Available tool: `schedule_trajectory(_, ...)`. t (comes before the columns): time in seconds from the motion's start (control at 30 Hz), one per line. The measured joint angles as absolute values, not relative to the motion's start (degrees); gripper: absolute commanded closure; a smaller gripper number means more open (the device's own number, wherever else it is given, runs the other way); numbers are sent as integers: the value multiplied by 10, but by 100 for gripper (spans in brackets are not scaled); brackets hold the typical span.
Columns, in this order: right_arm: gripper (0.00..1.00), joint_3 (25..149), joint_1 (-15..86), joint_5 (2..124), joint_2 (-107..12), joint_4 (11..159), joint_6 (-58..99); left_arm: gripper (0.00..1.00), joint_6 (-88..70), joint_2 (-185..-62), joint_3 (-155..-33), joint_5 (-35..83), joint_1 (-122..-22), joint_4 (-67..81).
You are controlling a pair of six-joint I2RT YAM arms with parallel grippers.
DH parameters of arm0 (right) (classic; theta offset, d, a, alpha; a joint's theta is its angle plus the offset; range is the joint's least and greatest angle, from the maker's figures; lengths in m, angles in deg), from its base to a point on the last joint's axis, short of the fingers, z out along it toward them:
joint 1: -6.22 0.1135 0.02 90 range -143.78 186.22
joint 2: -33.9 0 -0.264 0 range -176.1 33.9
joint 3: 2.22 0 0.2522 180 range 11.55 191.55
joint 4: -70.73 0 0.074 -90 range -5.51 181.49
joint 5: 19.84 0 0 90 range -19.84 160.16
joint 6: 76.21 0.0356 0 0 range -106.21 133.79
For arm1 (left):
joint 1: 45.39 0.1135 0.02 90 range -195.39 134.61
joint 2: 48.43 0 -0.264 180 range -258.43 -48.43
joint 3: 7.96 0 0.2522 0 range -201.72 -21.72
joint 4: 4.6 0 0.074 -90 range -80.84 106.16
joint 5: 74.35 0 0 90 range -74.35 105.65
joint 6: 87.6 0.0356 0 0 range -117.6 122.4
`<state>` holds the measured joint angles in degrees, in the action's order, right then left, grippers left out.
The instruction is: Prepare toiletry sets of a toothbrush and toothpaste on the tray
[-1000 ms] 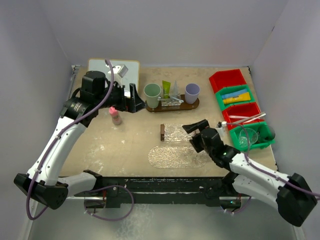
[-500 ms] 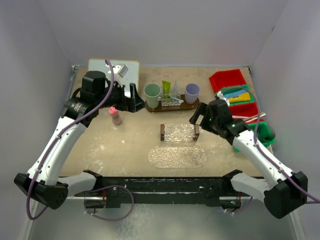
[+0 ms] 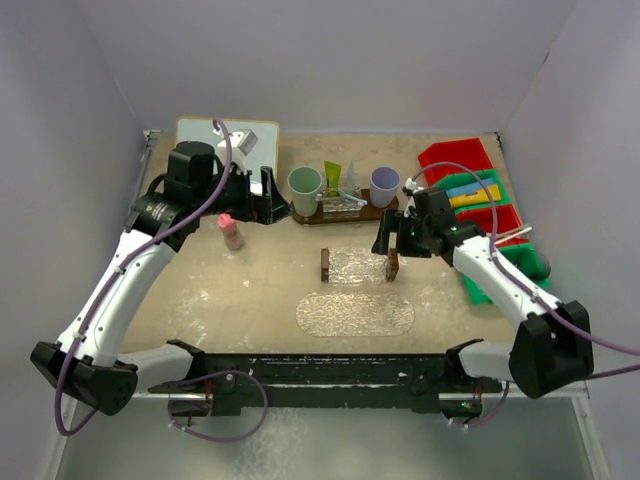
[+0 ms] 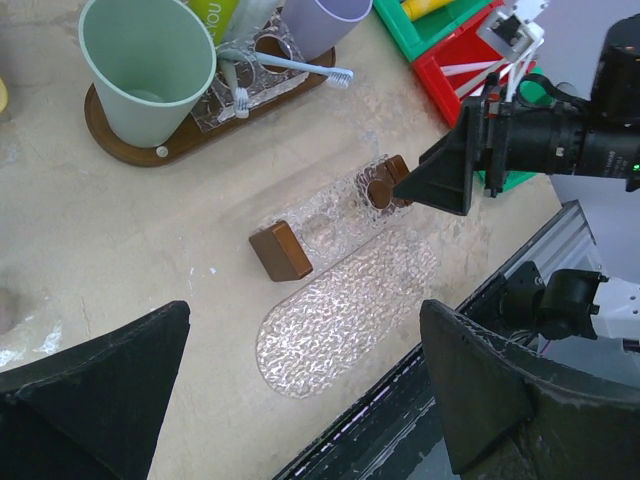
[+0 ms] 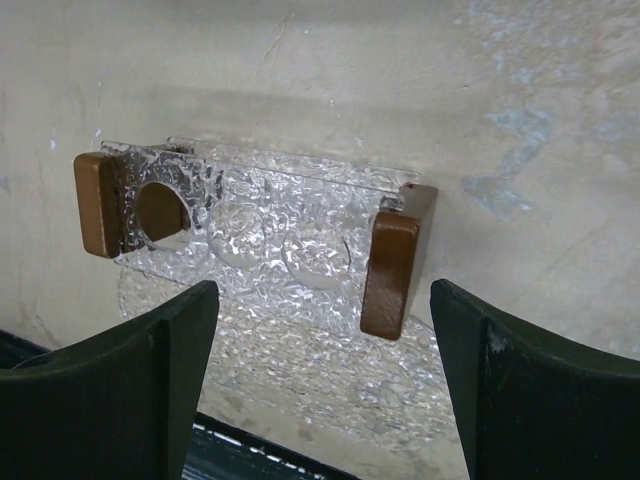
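Clear pebbled plastic rack with brown end blocks (image 3: 357, 266) lies mid bench (image 3: 250, 290), long axis left-right; the nearer right claw (image 5: 322, 295), spread wide, hangs seemingly just above its right block

Mid-table: right gripper (image 3: 388, 246) over right end of clear rack (image 3: 354, 265). Just nearer: clear oval tray (image 3: 350, 315). Behind: green cup (image 3: 305, 184), purple cup (image 3: 384, 181) on brown tray (image 3: 383, 210). Beside green cup: left gripper (image 3: 268, 195). Left of centre: pink-capped bottle (image 3: 231, 232).
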<state>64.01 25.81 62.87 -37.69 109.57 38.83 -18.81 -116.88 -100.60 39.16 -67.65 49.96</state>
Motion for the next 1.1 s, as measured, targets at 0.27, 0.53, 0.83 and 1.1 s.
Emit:
schedule_trajectory(0.27, 13, 637, 258, 600, -430, 1066, 387, 7, -188, -1174, -1006, 390, -676, 500)
schedule_trajectory(0.53, 9, 606, 258, 553, -424, 1010, 407, 7, -189, -1175, -1006, 390, -676, 500)
schedule_trajectory(0.83, 10, 657, 255, 702, -370, 1126, 426, 7, -196, -1176, -1006, 391, -676, 489)
schedule_trajectory(1.1, 27, 727, 95, 838, -288, 1270, 460, 7, -226, -1176, -1006, 396, -676, 464)
